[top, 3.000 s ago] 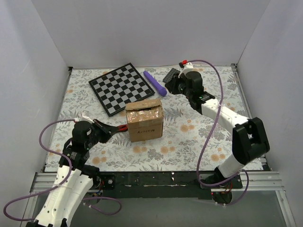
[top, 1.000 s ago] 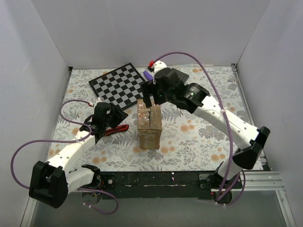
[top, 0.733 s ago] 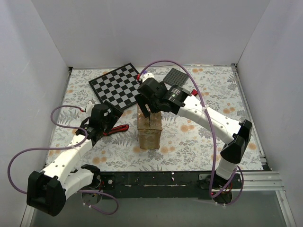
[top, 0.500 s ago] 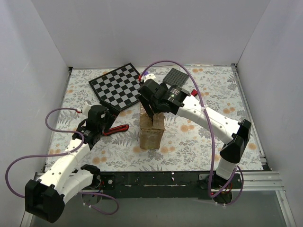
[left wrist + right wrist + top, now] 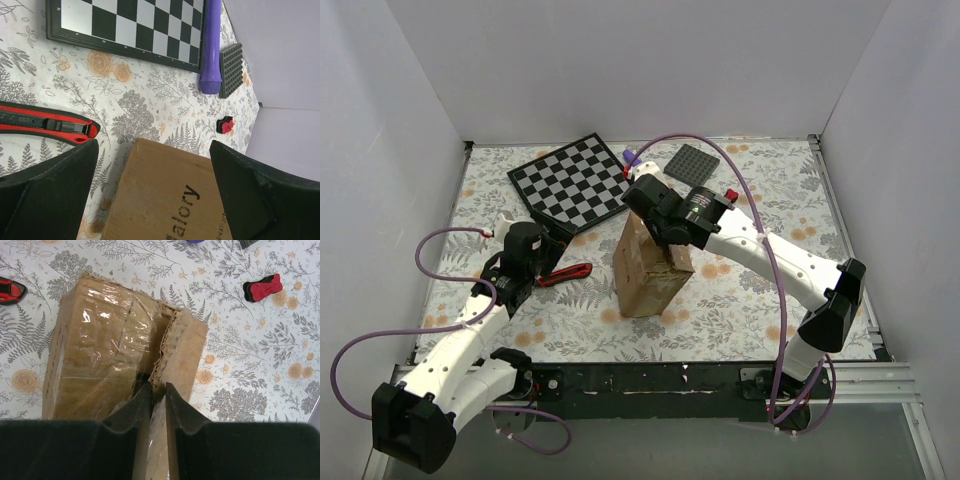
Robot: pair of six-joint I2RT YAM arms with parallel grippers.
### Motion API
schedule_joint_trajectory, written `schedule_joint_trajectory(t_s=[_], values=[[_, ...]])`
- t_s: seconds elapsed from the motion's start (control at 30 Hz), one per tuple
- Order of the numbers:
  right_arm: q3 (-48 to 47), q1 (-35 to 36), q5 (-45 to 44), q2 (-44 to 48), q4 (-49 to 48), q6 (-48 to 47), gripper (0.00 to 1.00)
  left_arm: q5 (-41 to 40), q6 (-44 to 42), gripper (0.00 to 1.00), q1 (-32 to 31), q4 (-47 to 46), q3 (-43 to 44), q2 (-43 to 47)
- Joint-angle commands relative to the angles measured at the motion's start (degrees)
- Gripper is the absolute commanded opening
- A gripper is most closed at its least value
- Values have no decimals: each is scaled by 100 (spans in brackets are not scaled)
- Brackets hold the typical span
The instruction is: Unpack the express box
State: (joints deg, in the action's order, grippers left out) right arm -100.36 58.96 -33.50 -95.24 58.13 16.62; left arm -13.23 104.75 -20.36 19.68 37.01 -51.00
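While the left gripper sits much where it was half a second ago, released, its fingers spread wide around nothing, the change lies further right. The red utility knife lies on the flowered table between that gripper and the express box. The box stood upright at mid-table half a second ago and now leans, still just in front of the checkerboard. The right gripper has shifted a little to the right and is clenched on a raised top flap of the box.

From above, the tilt shows, and both arms. Only the left wrist view shows black print on the box's side, and most of the purple pen lying along the checkerboard's edge beside the studded grey plate. Only the right wrist view shows the glossy tape and the torn corrugated flap edge pinched between the fingers; both wrist views clearly show a small red-and-black piece on the table to the right of the box.
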Motion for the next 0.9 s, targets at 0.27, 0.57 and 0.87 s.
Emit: schedule_joint_trajectory(t_s=[0.27,0.57,0.87], values=[[-959,256,-87,-74,331,174,1,2297,-315,96,14,-1026,1140,64],[-363,248,211,566,-466,596,1,2582,-893,97,-73,-241,1755,-321],[2387,-209,1503,2464,-3067,1281,1,1895,-1237,98,-73,396,1686,-225]])
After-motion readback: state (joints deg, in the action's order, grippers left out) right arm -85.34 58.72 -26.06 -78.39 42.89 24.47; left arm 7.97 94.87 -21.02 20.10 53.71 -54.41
